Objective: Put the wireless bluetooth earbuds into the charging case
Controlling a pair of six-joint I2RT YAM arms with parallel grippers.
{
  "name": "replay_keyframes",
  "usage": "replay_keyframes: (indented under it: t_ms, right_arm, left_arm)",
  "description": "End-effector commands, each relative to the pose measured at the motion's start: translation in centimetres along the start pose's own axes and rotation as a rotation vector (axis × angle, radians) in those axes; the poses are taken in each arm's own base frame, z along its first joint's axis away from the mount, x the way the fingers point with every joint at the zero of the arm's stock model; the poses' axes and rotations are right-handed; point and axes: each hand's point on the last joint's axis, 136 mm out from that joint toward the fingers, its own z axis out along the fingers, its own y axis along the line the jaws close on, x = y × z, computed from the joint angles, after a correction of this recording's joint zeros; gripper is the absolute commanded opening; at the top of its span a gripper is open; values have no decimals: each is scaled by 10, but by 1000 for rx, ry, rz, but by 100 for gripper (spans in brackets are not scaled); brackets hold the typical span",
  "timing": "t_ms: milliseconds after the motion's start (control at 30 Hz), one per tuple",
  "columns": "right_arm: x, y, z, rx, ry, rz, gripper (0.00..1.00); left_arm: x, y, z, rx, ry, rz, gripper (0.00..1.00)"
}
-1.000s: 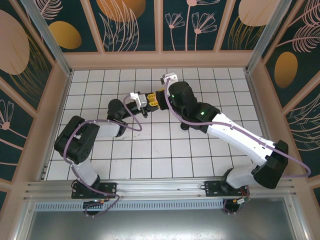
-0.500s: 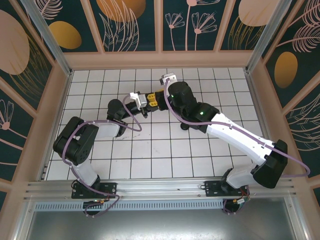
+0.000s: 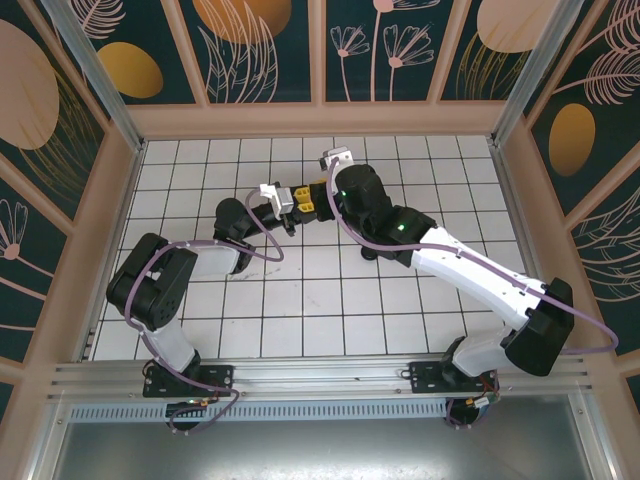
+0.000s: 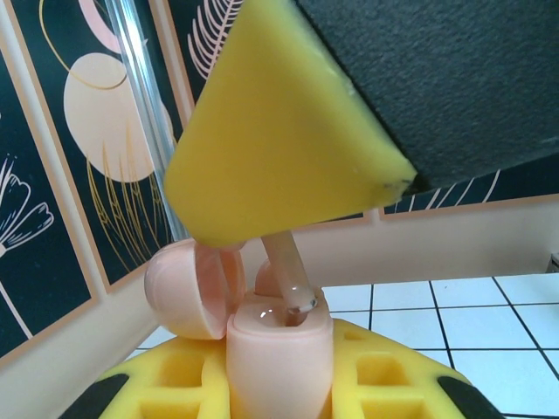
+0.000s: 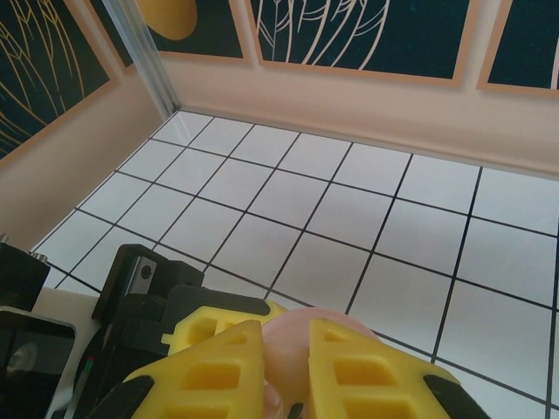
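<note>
In the left wrist view my left gripper [image 4: 279,380] is shut on the pink charging case [image 4: 279,358], held upright with its lid [image 4: 188,292] swung open to the left. From above, a yellow finger of my right gripper [image 4: 279,148] comes down with a pink earbud [image 4: 290,278] in its grip. The stem's tip sits in the case's mouth. In the right wrist view my right gripper [image 5: 286,336] has a rounded pink shape [image 5: 297,349] between its fingers. Seen from the top, the left gripper [image 3: 294,197] and right gripper [image 3: 312,205] meet over the tiled floor.
The white tiled floor [image 3: 330,290] is walled by beige sides with dark floral panels [image 3: 265,50]. A metal post [image 4: 144,105] stands in the corner behind the case. The left gripper's black body [image 5: 144,284] lies just left of my right fingers.
The right arm has shifted very slightly; both grippers stay together at the same spot, each keeping its grip.
</note>
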Motion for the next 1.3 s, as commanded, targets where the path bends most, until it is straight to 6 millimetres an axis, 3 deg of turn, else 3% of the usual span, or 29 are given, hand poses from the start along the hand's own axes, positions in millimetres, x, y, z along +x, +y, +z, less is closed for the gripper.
replay_keyframes:
  t_ms: [0,533,767,800,967,1267]
  right_arm:
    - [8,-6,-2,10,15,7,16]
    - [22,-12,-1,32,52,-28,15]
    - [33,1,7,1,87,-73,15]
    - [35,3,8,-4,91,-82,15]
    - [46,16,12,-34,117,-136,14]
    - [54,19,16,-40,132,-143,13]
  left_arm:
    - [-32,-5,5,27,-78,74,0]
    - [-36,-3,6,26,-84,66,0]
    - [-36,-3,7,29,-85,59,0]
    - [-48,-4,6,28,-102,78,0]
    - [-50,-3,6,24,-103,76,0]
    - [-50,-3,6,20,-100,77,0]
